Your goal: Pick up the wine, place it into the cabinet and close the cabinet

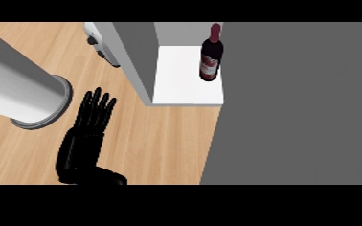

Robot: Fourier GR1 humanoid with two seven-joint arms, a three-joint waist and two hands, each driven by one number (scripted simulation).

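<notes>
We see the wine (210, 55) standing up on the white floor of the cabinet (185, 84), well apart from our left hand (88, 124), which hovers above the desk (163, 139) with fingers straight.

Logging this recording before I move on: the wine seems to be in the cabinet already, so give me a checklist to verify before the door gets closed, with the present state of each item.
1. Dark red-labelled wine bottle stands inside the white cabinet: ok.
2. Bottle upright: ok.
3. Bottle free of any hand: ok.
4. Black left hand open, over the wooden counter, outside the cabinet: ok.
5. Right hand ready at the door: cannot tell, not in view.
6. Large grey panel is the door, still open: cannot tell.
</notes>
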